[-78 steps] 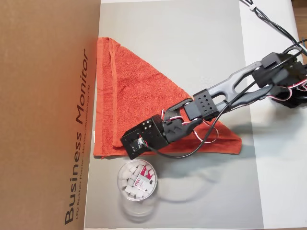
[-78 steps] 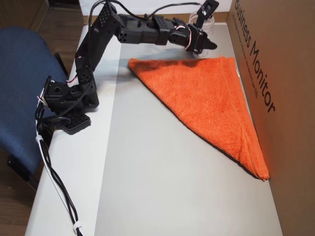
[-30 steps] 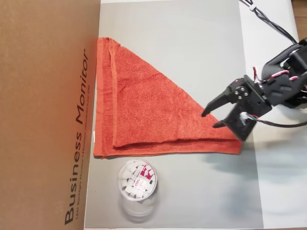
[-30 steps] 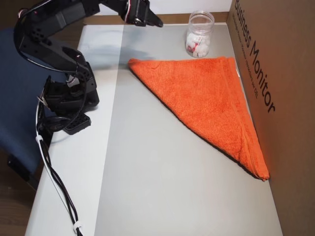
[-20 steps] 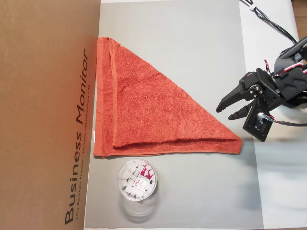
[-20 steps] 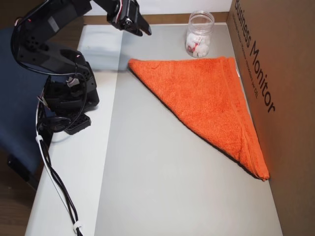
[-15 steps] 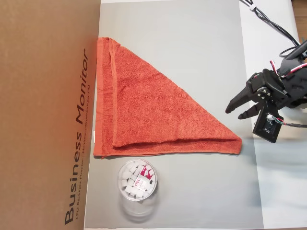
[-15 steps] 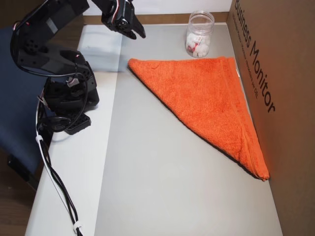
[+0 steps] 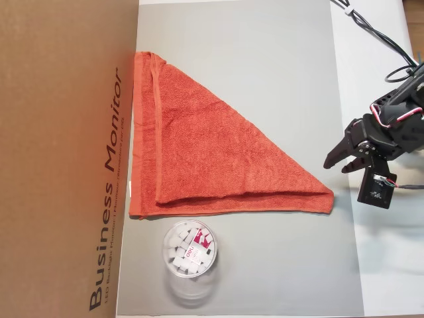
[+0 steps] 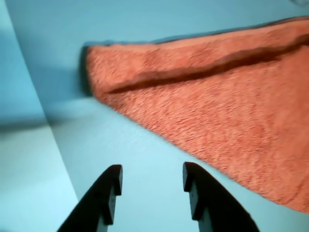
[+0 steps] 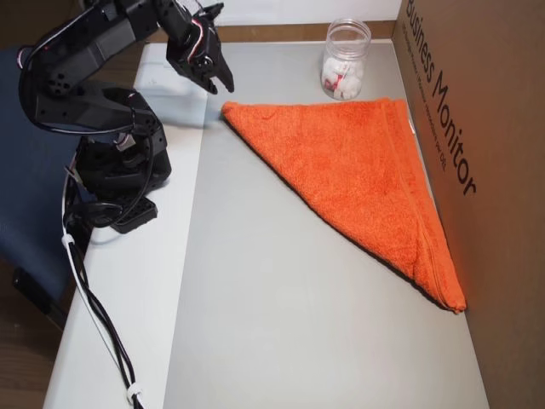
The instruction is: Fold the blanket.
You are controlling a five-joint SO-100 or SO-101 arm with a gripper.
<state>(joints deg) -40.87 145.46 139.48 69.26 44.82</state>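
Observation:
The blanket [image 9: 199,152] is an orange-red terry towel lying flat on the grey mat [image 9: 265,66], folded into a triangle with one long edge against the cardboard box. It also shows in the other overhead view as the blanket [image 11: 358,170]. My gripper [image 9: 336,165] hangs just off the triangle's pointed corner, open and empty, apart from the cloth. In the wrist view the gripper [image 10: 152,171] has its two black fingers spread over bare mat, with the blanket [image 10: 217,96] corner ahead. The gripper [image 11: 223,85] sits above and right of that corner.
A clear round tub [image 9: 189,248] of white pieces stands beside the blanket's folded edge, also seen as the tub [image 11: 345,68]. A large cardboard box [image 9: 66,159] walls one side. The arm base [image 11: 119,170] and cables [image 11: 94,307] lie on the white strip; a blue chair [image 11: 25,128] is beyond.
The arm has drawn back from over the blanket near the tub to beyond the blanket's pointed corner, near its base. The gripper stays open. The blanket has not moved.

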